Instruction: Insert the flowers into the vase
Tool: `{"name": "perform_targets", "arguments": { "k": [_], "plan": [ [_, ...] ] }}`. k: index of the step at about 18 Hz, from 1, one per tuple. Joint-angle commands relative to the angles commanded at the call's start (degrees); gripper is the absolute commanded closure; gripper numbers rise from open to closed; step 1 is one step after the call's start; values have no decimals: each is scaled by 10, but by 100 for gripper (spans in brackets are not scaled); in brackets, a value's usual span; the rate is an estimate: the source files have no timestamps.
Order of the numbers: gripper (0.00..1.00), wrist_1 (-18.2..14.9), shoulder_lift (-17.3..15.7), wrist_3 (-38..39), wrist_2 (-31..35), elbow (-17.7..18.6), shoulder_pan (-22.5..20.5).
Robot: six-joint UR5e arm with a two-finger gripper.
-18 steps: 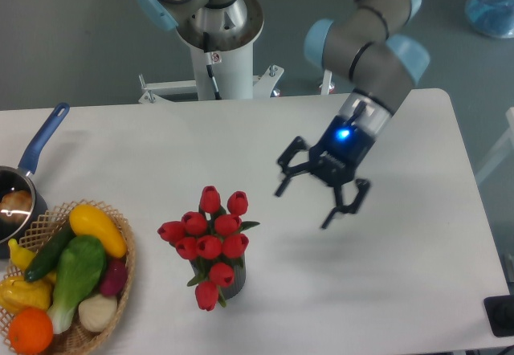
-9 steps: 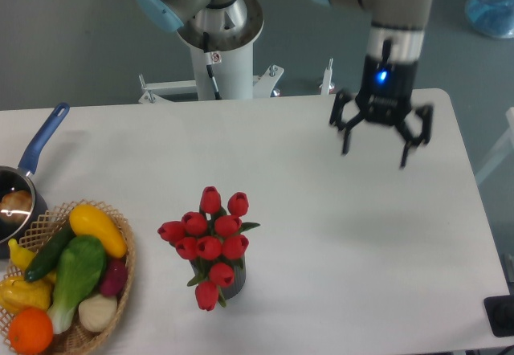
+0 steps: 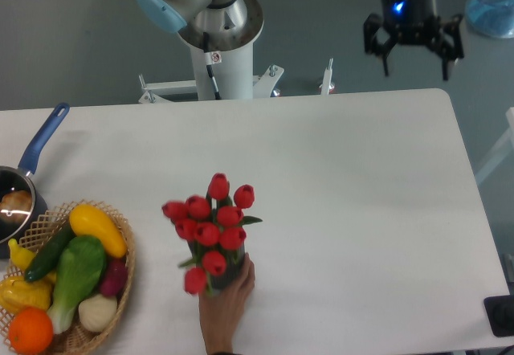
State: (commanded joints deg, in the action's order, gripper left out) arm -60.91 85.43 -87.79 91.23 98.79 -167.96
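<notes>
The flowers, a bunch of red tulip buds with green leaves, stand upright near the table's front middle. The vase below them is almost wholly hidden by the blooms and by a human hand that reaches in from the bottom edge and grips it. My gripper hangs far off at the top right, beyond the table's back edge, fingers spread open and empty.
A wicker basket of vegetables and fruit sits at the front left. A blue-handled pot lies at the left edge. A second robot's white base stands behind the table. A blue object is at the top right corner.
My gripper rose and moved back from above the table's right part to beyond its far edge. A hand came in from the bottom and took the vase; the flowers shifted slightly.
</notes>
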Motion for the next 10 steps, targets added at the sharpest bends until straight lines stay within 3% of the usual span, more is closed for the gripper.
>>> {"name": "perform_targets", "arguments": {
  "k": [10],
  "plan": [
    [0,1,0,-7,1,2,0]
  ]
}}
